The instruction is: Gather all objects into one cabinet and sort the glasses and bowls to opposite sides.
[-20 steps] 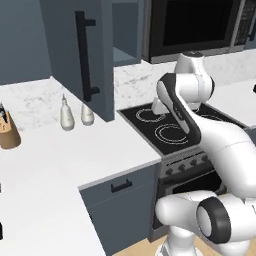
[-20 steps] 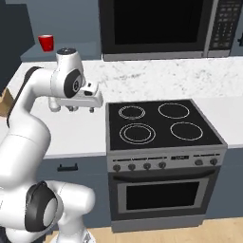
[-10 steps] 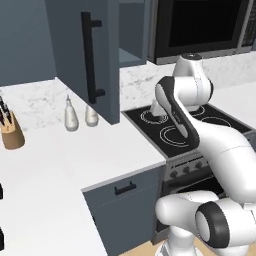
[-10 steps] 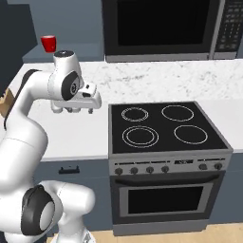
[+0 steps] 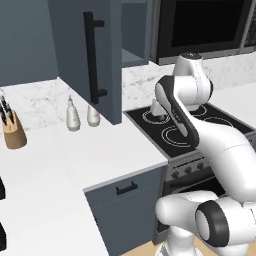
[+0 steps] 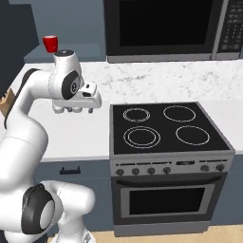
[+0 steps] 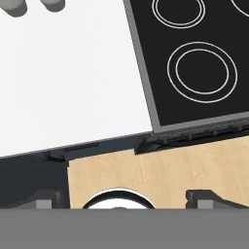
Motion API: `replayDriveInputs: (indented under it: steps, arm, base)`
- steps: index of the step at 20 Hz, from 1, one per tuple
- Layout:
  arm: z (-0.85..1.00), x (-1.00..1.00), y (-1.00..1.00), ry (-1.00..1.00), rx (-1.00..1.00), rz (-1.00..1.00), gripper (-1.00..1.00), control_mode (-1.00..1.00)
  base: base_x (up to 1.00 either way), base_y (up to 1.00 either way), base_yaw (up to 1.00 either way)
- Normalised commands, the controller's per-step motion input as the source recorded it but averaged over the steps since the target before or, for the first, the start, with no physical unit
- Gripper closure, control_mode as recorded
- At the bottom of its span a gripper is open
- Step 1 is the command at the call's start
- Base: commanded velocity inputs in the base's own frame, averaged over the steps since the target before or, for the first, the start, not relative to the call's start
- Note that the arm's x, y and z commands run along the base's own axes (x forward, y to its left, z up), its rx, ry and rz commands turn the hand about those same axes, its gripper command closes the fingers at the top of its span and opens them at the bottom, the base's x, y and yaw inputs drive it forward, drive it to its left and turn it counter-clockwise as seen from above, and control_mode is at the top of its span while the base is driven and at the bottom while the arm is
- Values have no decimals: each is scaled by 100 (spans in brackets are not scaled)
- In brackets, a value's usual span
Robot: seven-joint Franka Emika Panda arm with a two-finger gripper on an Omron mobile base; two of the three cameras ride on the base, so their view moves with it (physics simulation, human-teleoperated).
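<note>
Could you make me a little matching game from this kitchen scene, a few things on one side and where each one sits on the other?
Things:
1. red mug
2. knife block
3. two white soap bottles
4. microwave

Places:
A. on the counter below the open cabinet door
B. on the wall above the stove
C. on the cabinet shelf behind the arm
D. at the far left of the counter

Pairs: 1-C, 2-D, 3-A, 4-B
</note>
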Motion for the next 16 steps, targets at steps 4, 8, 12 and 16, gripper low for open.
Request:
replayDriveInputs:
  steps: [4,8,12,16]
  arm:
    - [0,0,0,0,0,0,-100,100]
    - [0,0,0,0,0,0,-100,100]
    - [0,0,0,0,0,0,-100,100]
    - [0,0,0,0,0,0,-100,100]
  base:
    - [-70,57,0]
    - [-65,73,0]
    - [-47,99,16]
    - [-34,68,34]
